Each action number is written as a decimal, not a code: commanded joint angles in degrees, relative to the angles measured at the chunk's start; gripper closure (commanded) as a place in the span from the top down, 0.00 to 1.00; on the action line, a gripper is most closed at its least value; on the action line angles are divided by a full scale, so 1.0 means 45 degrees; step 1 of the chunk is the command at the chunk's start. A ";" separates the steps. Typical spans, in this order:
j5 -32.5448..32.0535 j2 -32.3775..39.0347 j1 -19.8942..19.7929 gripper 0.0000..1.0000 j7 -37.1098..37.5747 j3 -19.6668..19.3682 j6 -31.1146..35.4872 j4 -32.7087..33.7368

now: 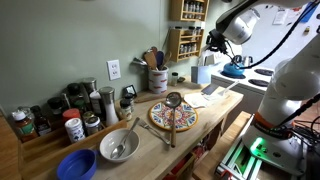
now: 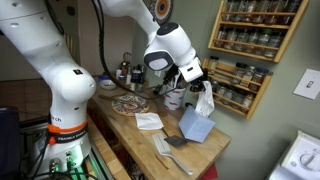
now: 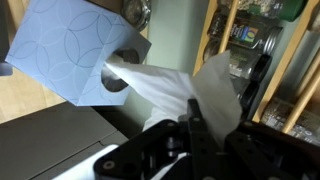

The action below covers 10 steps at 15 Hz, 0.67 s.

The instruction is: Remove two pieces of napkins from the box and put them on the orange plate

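The long wooden desk [image 2: 205, 150] carries everything. Near its far end, below a wall-mounted spice rack [image 2: 250, 40], sits the pale blue cardboard napkin box with a circle print [image 2: 196, 126]. The round orange plate with a patterned face [image 1: 185, 120] lies toward the middle of the desk, well apart from the box. In an exterior view a flat white napkin [image 2: 149, 121] rests on the bare wood beside the plate, apparently not on it.

The white paper napkin being drawn out [image 3: 165, 85] stretches from the box's opening up to the pincer [image 3: 190, 125], which hangs above the box. Its fingers are closed narrowly on the sheet's upper end. The lower end is in the slot, so the sheet is not free.

Several things could go wrong from here:

- The box looks light, so a straight upward pull may lift or tip it instead of releasing the sheet.
- A jerk could tear the thin paper.
- The next sheet may trail out with this one.
- A limp napkin could drape off the plate's rim when released.
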 commanded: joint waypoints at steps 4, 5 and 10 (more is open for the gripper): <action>0.0088 -0.0782 -0.0020 0.00 0.0141 0.0578 0.1838 -0.0352; 0.0113 -0.0829 -0.0053 0.00 0.0175 0.0748 0.2182 -0.0342; 0.0208 -0.0016 -0.0852 0.00 0.0087 0.1772 0.1982 -0.0126</action>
